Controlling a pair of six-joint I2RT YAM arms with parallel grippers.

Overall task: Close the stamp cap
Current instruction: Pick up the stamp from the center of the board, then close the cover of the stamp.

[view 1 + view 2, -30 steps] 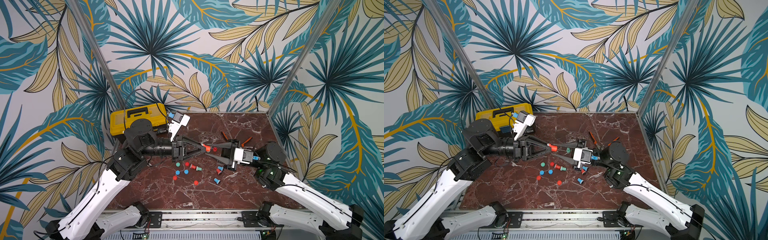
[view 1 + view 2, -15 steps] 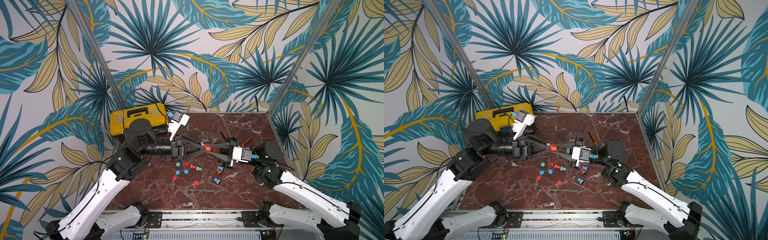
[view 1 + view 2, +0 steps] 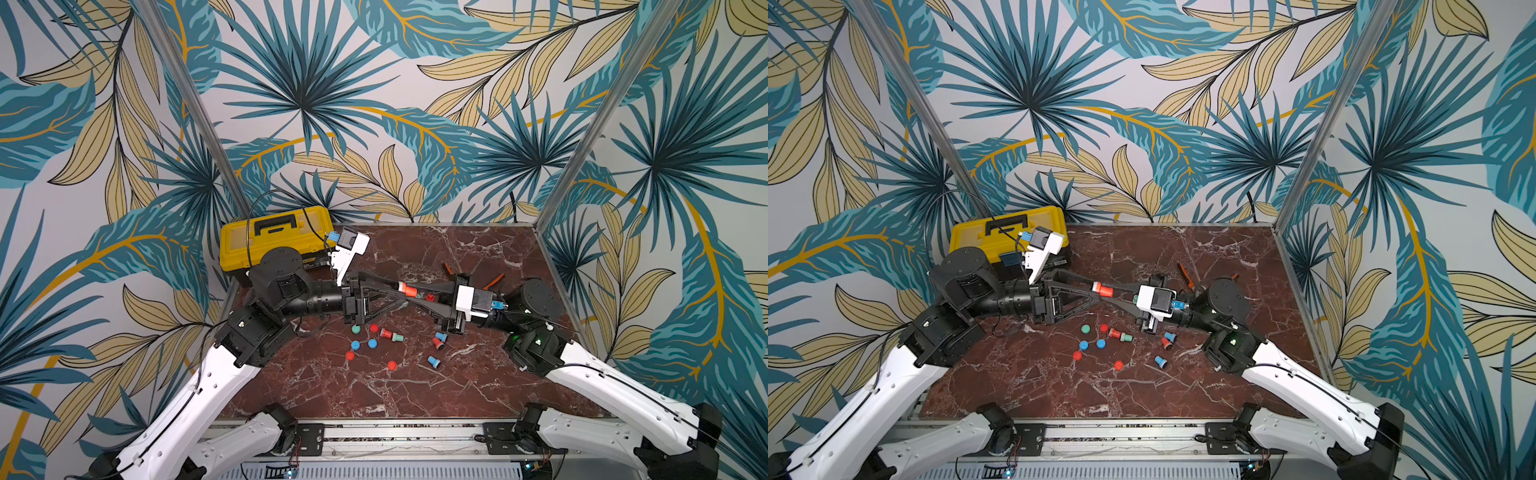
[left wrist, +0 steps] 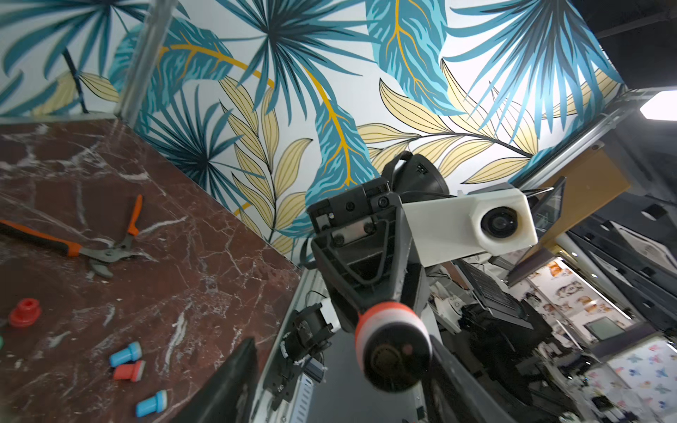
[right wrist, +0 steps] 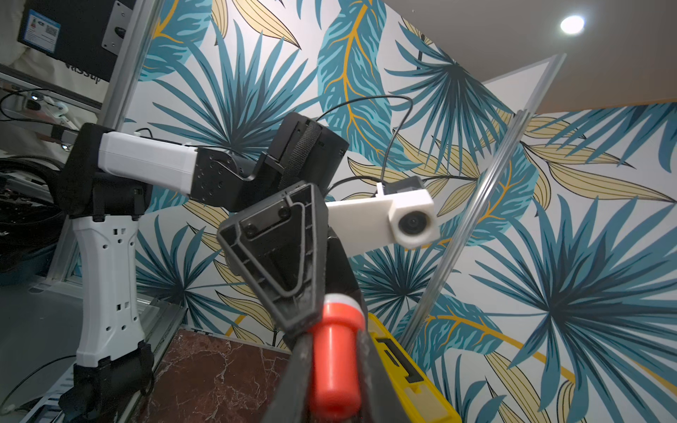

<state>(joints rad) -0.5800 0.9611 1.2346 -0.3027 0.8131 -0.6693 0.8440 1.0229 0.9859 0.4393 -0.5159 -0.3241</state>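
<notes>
Over the marble table (image 3: 415, 395), mid-frame in both top views, the red stamp (image 3: 409, 289) is clamped by the right gripper (image 3: 417, 292); the left gripper (image 3: 401, 294) is parted beside it. Capping is judged not yet done.

On the table (image 3: 415, 395), the toolbox (image 3: 274, 237) sits in the far left corner and the pliers (image 3: 448, 269) lie toward the far right, behind my right gripper (image 3: 415, 293). It meets my left gripper (image 3: 401, 294) above the middle, with the stamp (image 3: 406, 289) between them, off the surface. Nearer me, loose caps (image 3: 355, 345) lie scattered left and loose stamps (image 3: 434, 361) right.
</notes>
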